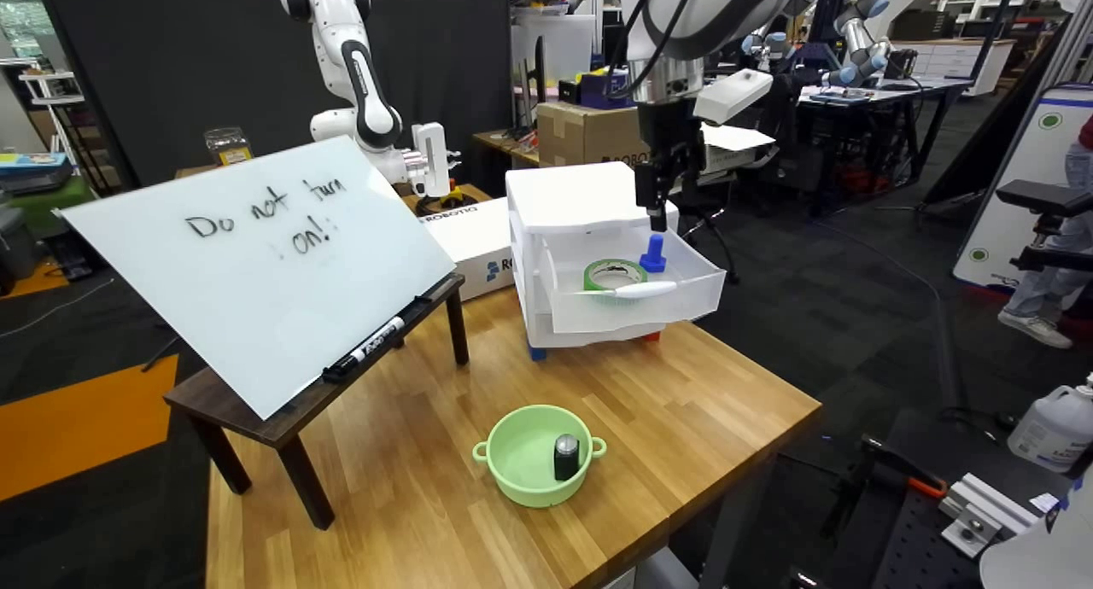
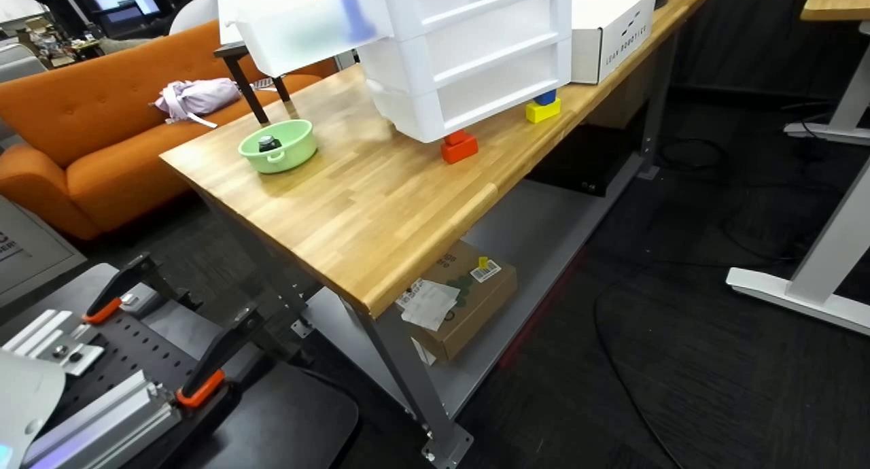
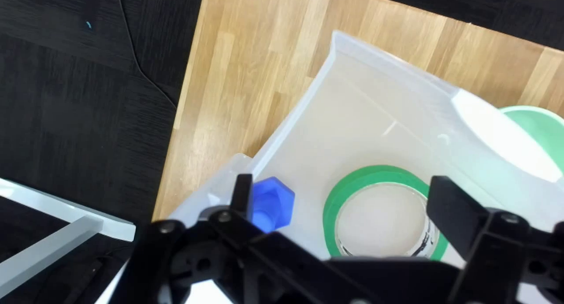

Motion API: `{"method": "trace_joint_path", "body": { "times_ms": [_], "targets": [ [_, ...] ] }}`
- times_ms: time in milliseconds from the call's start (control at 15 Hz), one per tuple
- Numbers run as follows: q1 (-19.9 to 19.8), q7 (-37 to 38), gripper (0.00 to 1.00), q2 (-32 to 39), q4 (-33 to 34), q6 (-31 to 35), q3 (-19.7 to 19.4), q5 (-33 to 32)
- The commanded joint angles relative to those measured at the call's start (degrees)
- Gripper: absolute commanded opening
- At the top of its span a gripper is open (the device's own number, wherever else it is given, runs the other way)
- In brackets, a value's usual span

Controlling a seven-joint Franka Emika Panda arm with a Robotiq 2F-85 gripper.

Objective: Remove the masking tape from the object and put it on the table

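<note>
"Masking tape (image 3: 385, 174), green, lies flat in the drawer (image 1: 683, 301) you see pulled out, a blue peg (image 1: 654, 256) upright nearby."

"And your claw (image 3: 343, 198)?"

"Spread wide over the drawer, gripping nothing. Farther out, your desk (image 1: 410, 486) carries a green bowl (image 1: 519, 452) with a black object (image 1: 566, 458) inside; a slanted whiteboard (image 1: 256, 290) reads 'Do not turn on!'"

A whitish-grey arm (image 1: 726, 8), all smooth curves — black cables (image 1: 680, 15) strung along it, a silvery collar (image 1: 670, 81), a white boxy piece (image 1: 733, 94) beside that — and a black gripper (image 3: 342, 196) with metal screws (image 3: 224, 216).
</note>
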Motion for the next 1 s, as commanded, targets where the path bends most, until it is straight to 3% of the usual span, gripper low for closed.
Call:
{"method": "trace_joint_path", "body": {
  "times_ms": [0, 600, 933],
  "targets": [
    [0.1, -0.6, 1.0, 4.0, 5.2, -4.4, 0.4, 1.0],
    [1.3, -5.2, 1.0, 8.4, 8.9, -10.3, 2.0, 4.0],
    [1.4, -4.1, 1.0, 7.7, 7.0, -8.4, 2.0, 2.9]
  ]
}}
